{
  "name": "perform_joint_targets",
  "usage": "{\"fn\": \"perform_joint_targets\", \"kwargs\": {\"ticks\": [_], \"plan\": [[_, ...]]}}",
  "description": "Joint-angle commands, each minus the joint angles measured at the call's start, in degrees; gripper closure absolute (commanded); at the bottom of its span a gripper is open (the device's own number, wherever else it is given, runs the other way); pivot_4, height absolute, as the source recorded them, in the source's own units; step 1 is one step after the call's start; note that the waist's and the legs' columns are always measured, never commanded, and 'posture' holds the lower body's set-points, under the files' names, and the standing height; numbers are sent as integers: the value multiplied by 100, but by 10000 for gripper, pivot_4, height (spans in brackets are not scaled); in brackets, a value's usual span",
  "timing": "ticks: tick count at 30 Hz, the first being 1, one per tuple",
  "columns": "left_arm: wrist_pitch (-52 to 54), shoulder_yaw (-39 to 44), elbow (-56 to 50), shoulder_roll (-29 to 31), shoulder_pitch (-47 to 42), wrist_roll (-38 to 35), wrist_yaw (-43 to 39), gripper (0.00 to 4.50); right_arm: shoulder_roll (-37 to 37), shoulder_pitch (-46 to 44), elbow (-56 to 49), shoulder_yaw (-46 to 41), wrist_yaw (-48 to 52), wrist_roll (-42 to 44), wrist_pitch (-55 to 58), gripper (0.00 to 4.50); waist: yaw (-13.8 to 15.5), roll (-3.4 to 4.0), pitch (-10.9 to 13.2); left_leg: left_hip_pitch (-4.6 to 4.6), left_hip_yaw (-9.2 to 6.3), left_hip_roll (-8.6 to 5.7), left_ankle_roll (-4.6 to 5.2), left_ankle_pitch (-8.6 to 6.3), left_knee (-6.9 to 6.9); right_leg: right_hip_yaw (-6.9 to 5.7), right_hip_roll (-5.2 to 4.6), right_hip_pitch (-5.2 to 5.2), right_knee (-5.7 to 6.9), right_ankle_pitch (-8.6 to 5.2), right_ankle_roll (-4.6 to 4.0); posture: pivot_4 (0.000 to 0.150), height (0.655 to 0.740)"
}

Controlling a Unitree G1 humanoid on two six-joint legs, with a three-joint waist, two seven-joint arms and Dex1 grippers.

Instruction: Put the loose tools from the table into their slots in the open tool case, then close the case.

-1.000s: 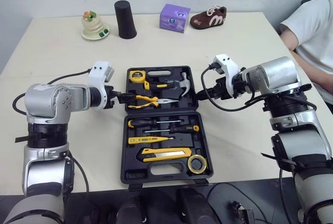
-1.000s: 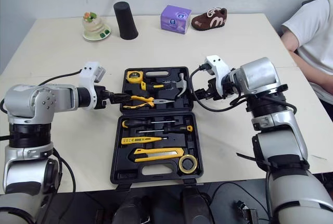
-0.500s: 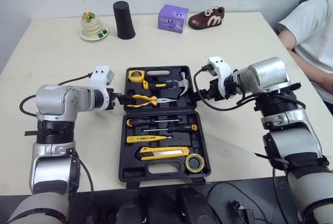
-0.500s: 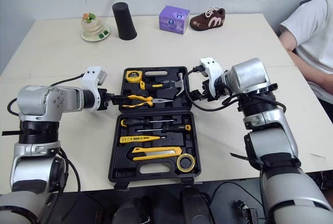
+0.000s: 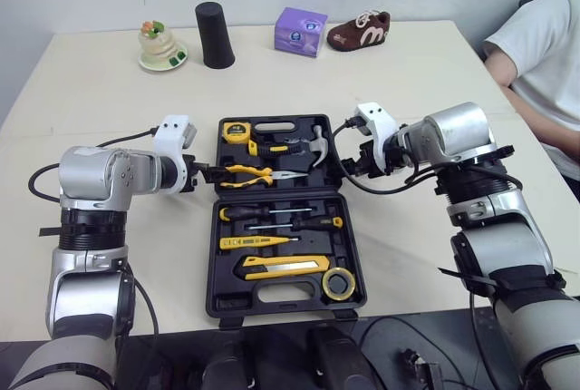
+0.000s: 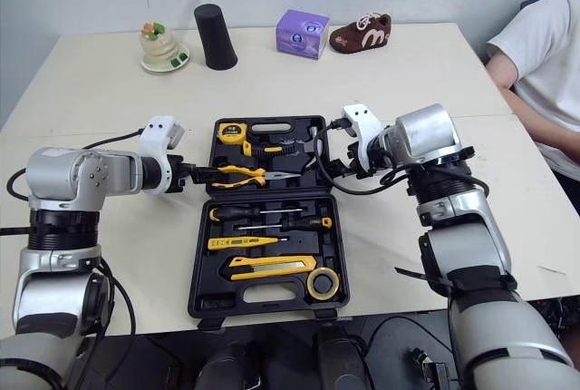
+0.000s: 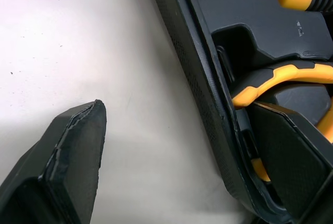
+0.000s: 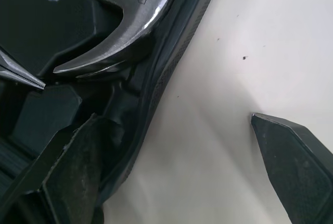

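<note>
Left eye view: an open black plastic tool case [image 5: 283, 297] lies flat on the beige table [image 5: 109, 82], both halves facing up. In the far half sit a yellow tape measure [image 5: 237, 131], a steel claw hammer [image 5: 308, 145] and yellow-handled pliers [image 5: 254, 173]. The near half holds two black-and-yellow screwdrivers [image 5: 272, 213], a yellow utility knife [image 5: 285, 268] and a roll of yellow tape [image 5: 341, 283]. The left hand [image 5: 207, 172] is at the far half's left wall. It is spread open: in the left wrist view one finger [image 7: 73, 172] hangs over the bare table and the other is inside the case by a pliers handle, with the wall between them. The right hand [image 5: 348, 169] is released in the same way at the right wall, one finger [image 8: 67, 177] inside below the hammer claw and the other over the table. Compared with a second ago, the right wrist has drawn closer to the case's right edge and the left forearm has pulled in towards the case. The tools lie as they did. A black cylindrical cup [image 5: 214, 34], a purple box [image 5: 302, 30] and a brown shoe [image 5: 360, 30] stand along the far edge, and a person's white sleeve [image 5: 535, 36] shows at the right.
</note>
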Motion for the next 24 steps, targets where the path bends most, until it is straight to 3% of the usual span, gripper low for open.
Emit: {"fn": "perform_joint_targets", "kwargs": {"ticks": [1, 4, 7, 10, 12, 13, 18, 24], "plan": [[-46, -32, -123, -4, 23, 58, -29, 270, 58, -188, 195, -65, -154, -95, -127, 0, 0, 0, 0, 0, 0, 0, 0, 0, 0, 0, 0, 0, 0, 0, 0, 1500, 7400], [-187, 46, -50, -96, 28, 123, 63, 8115, 126, -227, 435, -70, -200, -115, -144, 0, 0, 0, 0, 2, 0, 0, 0, 0, 0, -1, 0, 2, 0, 0, 0, 1500, 7400], [-238, -2, -16, -92, 31, 141, 12, 21822, 175, -284, 605, -138, -271, -107, -159, 0, -1, -1, -1, 9, 0, -1, 1, 1, 10, 0, -1, 8, 14, 0, 0, 1500, 7400], [-375, -24, -45, -144, 44, 152, -13, 35511, 254, -331, 741, -317, -399, -70, -136, 8531, -14, -1, -1, 21, 1, -5, -6, 9, 10, 3, 1, 11, 28, 0, 0, 1500, 7400], [-445, 55, -48, -204, 16, 138, 4, 42714, 257, -283, 591, -285, -270, 1, -128, 18108, -10, -1, -1, 35, 0, -8, -14, 17, 2, 2, 4, 20, 29, -1, -2, 1500, 7400], [-460, 103, -50, -239, 18, 128, 23, 43555, 280, -273, 549, -316, -290, 35, -25, 24018, -9, -1, -1, 35, -2, -8, -16, 19, 1, 2, 5, 20, 30, -1, -2, 1500, 7400], [-421, 291, -124, -391, 66, 112, 150, 43560, 491, -310, 731, -884, -745, 127, 402, 45000, 13, -8, -5, 35, -3, -3, -13, 21, 1, 2, -3, 23, 29, -1, -2, 1500, 7400], [-894, 814, -348, -652, 113, 85, 360, 43707, 630, -272, 406, -1542, -1158, 239, 192, 45000, 20, -13, -8, 35, -4, -5, -11, 22, 1, 1, -4, 24, 29, -1, -3, 1500, 7400]]}}
